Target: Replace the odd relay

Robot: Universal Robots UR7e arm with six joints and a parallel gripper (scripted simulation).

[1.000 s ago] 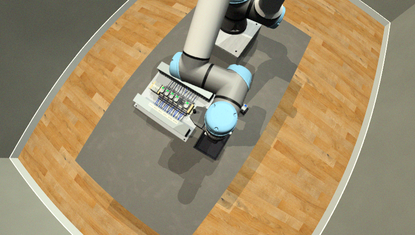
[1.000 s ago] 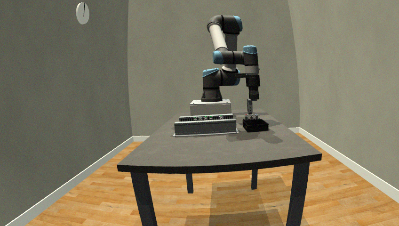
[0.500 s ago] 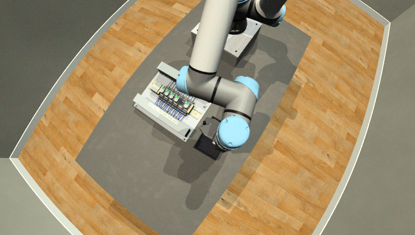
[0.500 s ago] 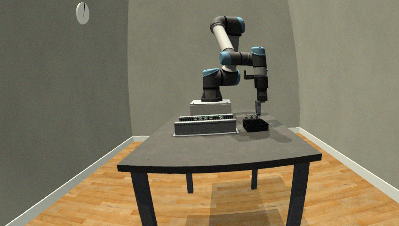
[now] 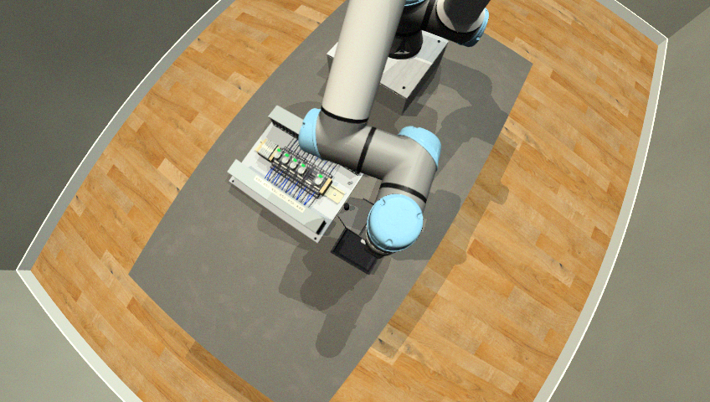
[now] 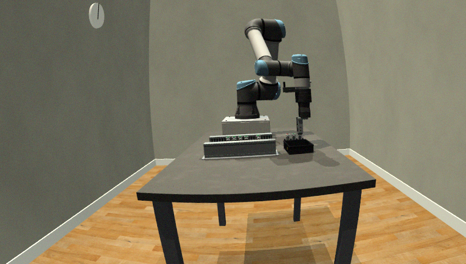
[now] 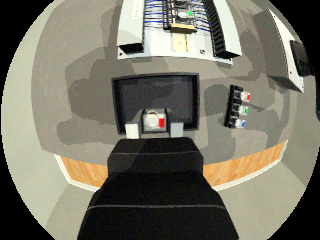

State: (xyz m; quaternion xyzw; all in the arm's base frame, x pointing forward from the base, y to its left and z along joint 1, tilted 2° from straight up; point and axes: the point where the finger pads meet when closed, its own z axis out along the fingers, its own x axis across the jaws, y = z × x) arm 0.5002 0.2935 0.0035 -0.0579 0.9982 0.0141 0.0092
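Red-button relay (image 7: 154, 121) is clamped between the fingers of the gripper (image 6: 299, 131) (image 7: 154, 116), above the near side of the black tray (image 5: 355, 265) (image 6: 299, 150) (image 7: 114, 102) | advice: centre it inside the walls, lower upright and slowly, open only when its base rests | green-button spare (image 7: 240, 110) waits beside

The robot's single arm rises from its base, bends at the elbow and reaches out and down to the wrist (image 5: 394, 222) (image 6: 300, 65). Below it the gripper (image 6: 299, 132) (image 7: 154, 116) points straight down, its two fingers parted and closed on a relay with a red button (image 7: 154, 121), held between their tips.
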